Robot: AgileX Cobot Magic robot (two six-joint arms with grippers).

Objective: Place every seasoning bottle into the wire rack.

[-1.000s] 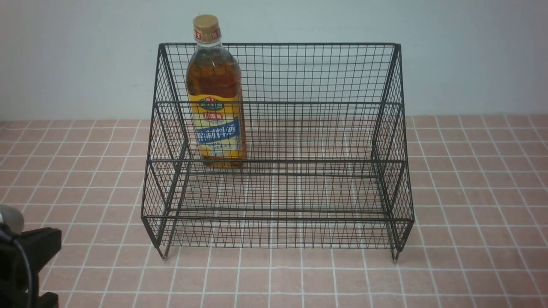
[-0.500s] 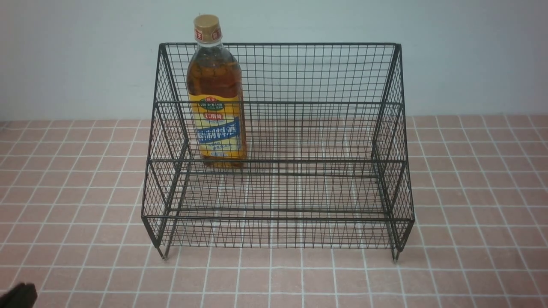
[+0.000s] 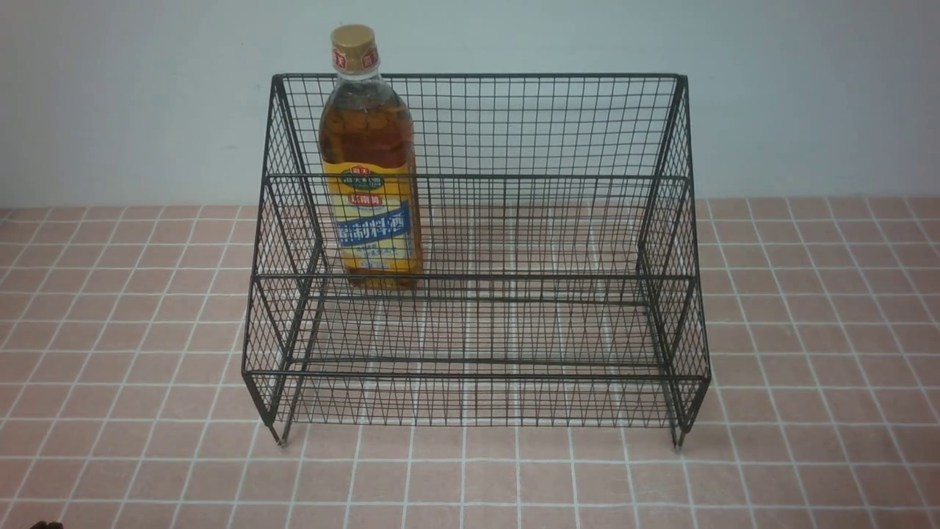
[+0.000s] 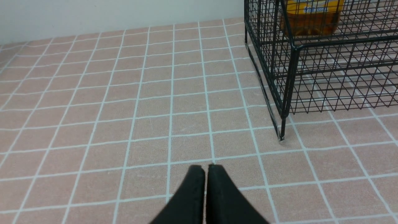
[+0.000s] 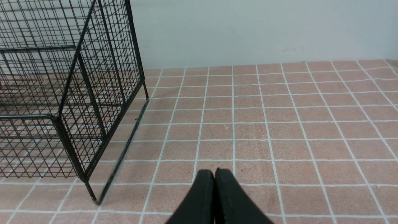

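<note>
- The left gripper (image 4: 205, 169) shows in its wrist view as two black fingers pressed together with only a thin seam between them, clenched on nothing, above bare tiles.
- The right gripper (image 5: 214, 174) looks the same in its own wrist view: black fingers closed tip to tip, nothing between them, over the tiled surface.
- In the front view neither gripper can be made out; only a tiny dark speck sits at the lower left edge, too small to identify.
- The tabletop (image 3: 132, 441) is covered in pinkish-tan square tiles with white grout lines.
- The wire rack (image 3: 477, 400) stands on short feet near the middle of the tabletop, black mesh with a low front tier, a raised rear tier, sloped sides and a tall back.
- The rack's lower front tier holds nothing.
- The left wrist view catches the rack's near left corner and foot (image 4: 281, 137); the right wrist view catches its right side and corner (image 5: 90, 189).
- The seasoning bottle (image 3: 371, 184) stands upright on the raised rear tier, at the rack's left end, close to the left side panel.
- Its gold-tan cap (image 3: 354, 45) rises above the rack's top rim; the yellow label with the blue band faces the front.
- A pale, plain wall (image 3: 808, 95) lies behind the rack.
</note>
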